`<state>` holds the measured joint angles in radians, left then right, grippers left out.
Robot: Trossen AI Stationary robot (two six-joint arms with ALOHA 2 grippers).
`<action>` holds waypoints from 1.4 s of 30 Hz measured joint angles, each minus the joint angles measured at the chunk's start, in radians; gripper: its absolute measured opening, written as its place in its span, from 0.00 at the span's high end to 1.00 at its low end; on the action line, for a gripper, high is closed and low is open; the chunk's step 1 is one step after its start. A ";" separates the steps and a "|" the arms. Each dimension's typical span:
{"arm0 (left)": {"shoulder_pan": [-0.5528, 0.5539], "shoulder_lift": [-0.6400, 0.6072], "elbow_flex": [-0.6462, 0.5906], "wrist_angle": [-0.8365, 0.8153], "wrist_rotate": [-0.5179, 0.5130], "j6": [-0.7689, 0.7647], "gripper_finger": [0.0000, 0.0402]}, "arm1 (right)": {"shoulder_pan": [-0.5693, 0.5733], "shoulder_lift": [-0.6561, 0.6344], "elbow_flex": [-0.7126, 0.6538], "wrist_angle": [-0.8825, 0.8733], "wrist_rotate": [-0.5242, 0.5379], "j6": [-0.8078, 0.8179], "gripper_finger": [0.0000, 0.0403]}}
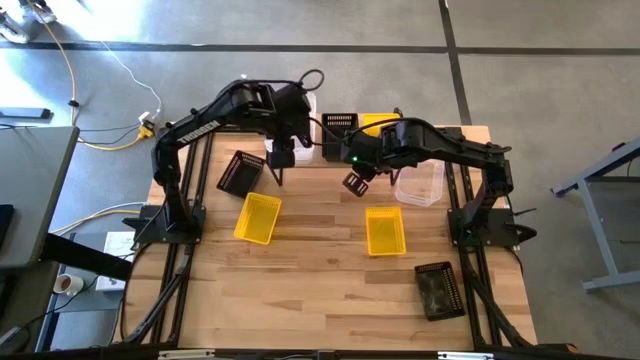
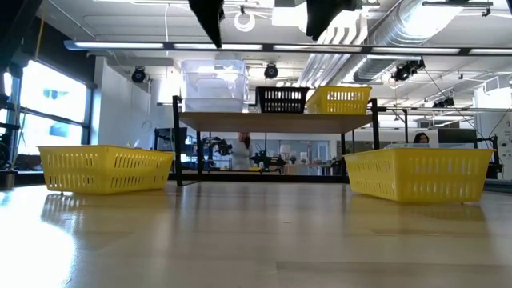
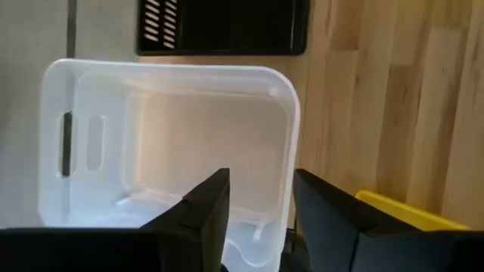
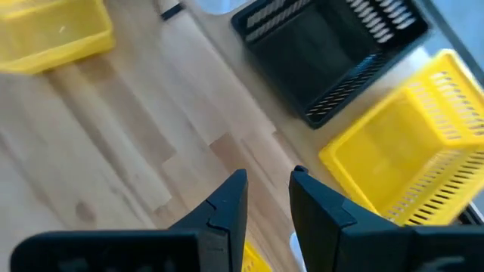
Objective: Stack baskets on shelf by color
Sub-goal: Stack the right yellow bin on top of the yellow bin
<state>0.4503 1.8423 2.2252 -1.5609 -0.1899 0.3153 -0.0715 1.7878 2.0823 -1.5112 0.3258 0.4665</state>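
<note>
The shelf [image 2: 276,122] holds three baskets, five wait on the table [image 1: 320,290], and both pincers, left [image 3: 261,204] and right [image 4: 268,198], hang open at 12 o'clock, holding nothing.

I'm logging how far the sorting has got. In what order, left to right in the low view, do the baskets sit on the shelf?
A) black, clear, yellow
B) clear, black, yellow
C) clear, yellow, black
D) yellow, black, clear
B: on the shelf, the clear basket stands leftmost, the black mesh basket in the middle, the yellow basket rightmost.
</note>
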 joint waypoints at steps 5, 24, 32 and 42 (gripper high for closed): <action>0.000 -0.046 0.030 -0.008 0.178 -0.066 0.67 | 0.008 0.000 0.000 -0.003 -0.096 -0.102 0.78; -0.255 -0.210 0.030 -0.010 0.327 -0.216 0.68 | 0.247 0.000 -0.004 -0.004 -0.181 0.089 0.78; -0.452 -0.217 0.030 -0.010 0.245 -0.280 0.68 | 0.383 0.033 -0.005 -0.014 -0.173 0.295 0.78; -0.581 -0.228 0.029 -0.011 0.192 -0.356 0.68 | 0.550 0.143 -0.005 -0.060 -0.226 0.317 0.78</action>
<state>-0.1308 1.6142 2.2543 -1.5715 0.0021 -0.0405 0.4781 1.9310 2.0769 -1.5709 0.1001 0.7840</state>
